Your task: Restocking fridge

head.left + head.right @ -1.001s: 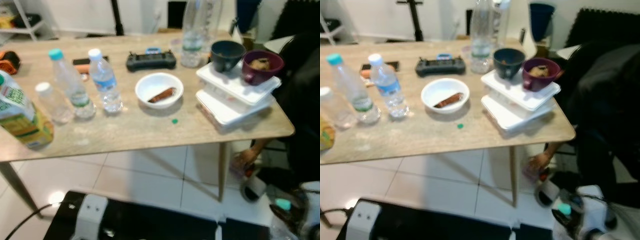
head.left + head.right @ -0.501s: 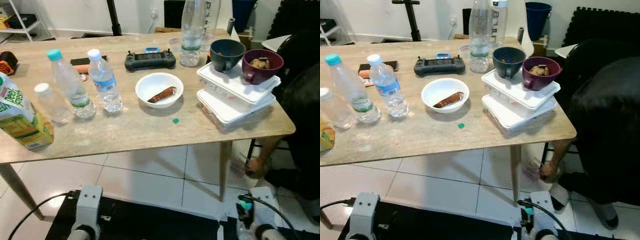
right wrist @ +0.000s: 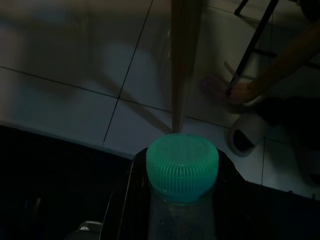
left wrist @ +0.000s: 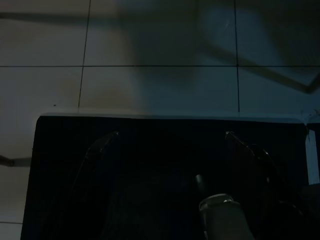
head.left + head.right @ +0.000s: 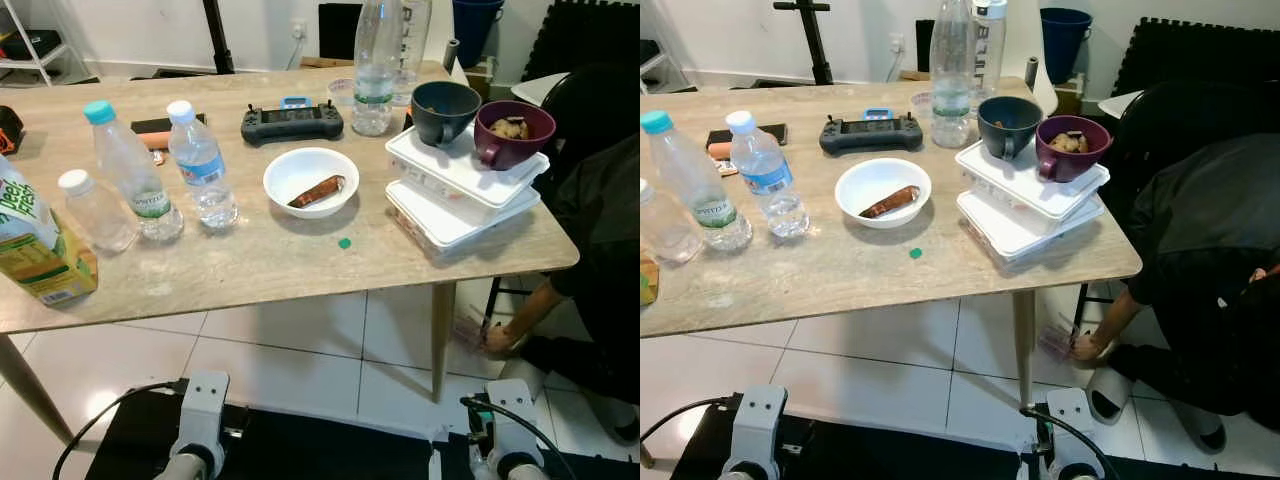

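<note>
My right gripper [image 3: 181, 200] hangs low at my right side, below table height, and is shut on a clear bottle with a green ribbed cap [image 3: 182, 166]. The black fingers [image 3: 125, 200] press on both sides of the bottle's neck. My left gripper [image 4: 171, 134] hangs low over my dark base, open, with nothing between its fingers. On the wooden table [image 5: 300, 265] stand two water bottles [image 5: 203, 170] [image 5: 128, 170], a small white-capped bottle [image 5: 95, 210] and a juice carton [image 5: 35, 245] at the left edge.
A white bowl [image 5: 311, 180] with a brown piece of food, a black controller [image 5: 292, 122], a tall clear bottle [image 5: 378, 65] and stacked white boxes [image 5: 465, 190] carrying two mugs [image 5: 445, 110] share the table. A person [image 5: 600, 250] crouches at the right, hand [image 5: 497, 340] near the floor by the table leg.
The camera has tilted and steadied. My right arm with the green-capped bottle has swung in from the far right to my side. Both wrists have stayed in the bottom of the eye views.
</note>
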